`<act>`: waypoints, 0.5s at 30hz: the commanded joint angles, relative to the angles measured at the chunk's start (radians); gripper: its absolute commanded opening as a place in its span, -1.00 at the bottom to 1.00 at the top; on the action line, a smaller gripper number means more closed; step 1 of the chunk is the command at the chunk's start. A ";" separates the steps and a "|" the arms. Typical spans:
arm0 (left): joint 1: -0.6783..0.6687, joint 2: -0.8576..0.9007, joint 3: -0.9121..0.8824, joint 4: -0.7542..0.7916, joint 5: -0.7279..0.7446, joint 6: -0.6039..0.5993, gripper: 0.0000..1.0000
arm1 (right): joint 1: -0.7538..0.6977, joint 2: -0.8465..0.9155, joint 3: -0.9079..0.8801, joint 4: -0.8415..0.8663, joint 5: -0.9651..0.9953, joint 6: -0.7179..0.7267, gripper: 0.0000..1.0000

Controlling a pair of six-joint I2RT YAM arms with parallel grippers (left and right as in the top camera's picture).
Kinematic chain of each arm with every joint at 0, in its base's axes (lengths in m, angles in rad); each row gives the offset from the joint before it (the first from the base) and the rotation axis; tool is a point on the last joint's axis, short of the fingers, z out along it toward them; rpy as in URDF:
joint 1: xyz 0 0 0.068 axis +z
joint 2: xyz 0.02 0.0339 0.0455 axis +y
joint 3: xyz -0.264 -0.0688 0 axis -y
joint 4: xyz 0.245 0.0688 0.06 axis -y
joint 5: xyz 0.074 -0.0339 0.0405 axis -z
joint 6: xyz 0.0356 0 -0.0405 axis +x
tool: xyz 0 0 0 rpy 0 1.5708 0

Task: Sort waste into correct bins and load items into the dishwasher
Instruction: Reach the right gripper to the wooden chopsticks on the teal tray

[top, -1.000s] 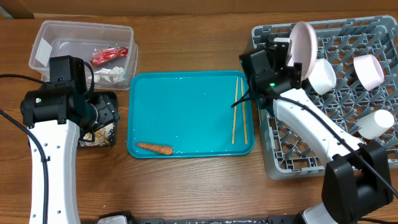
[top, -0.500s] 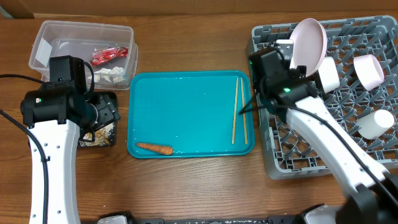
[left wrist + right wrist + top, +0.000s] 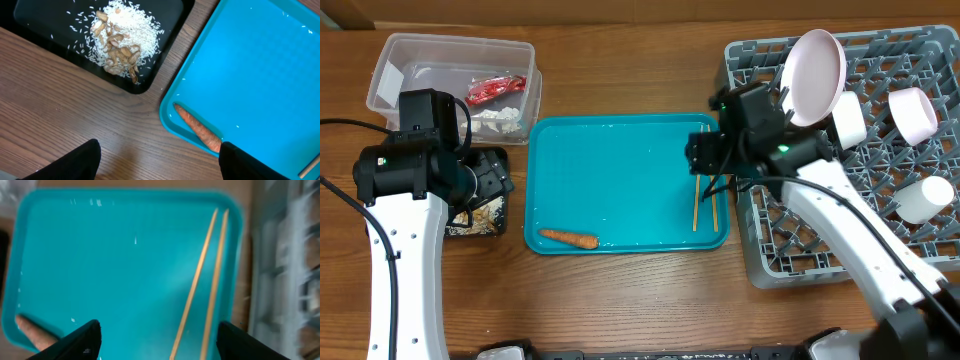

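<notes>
The right tool [image 3: 157, 340], spread wide and empty, hovers over the chopsticks [image 3: 195, 280] lying on the teal tray [image 3: 100, 255]. The left tool [image 3: 160, 155], also wide, hangs above the tabletop [image 3: 60, 115] beside the black tray [image 3: 45, 20] of food scraps [image 3: 120, 50] and the carrot [image 3: 197, 130]. The pale pink plate [image 3: 812, 65] stands in the grey rack [image 3: 880, 230].

Orange carrot [image 3: 568, 239], teal tray [image 3: 620, 175]
</notes>
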 commanded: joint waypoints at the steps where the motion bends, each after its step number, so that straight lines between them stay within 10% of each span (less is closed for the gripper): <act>1: -0.001 -0.010 -0.005 0.004 0.011 -0.015 0.57 | 0.008 0.088 0.002 -0.006 -0.027 0.065 0.49; 15: -0.001 -0.010 -0.006 0.005 0.011 -0.014 0.58 | 0.052 0.303 0.002 -0.017 0.052 0.170 0.38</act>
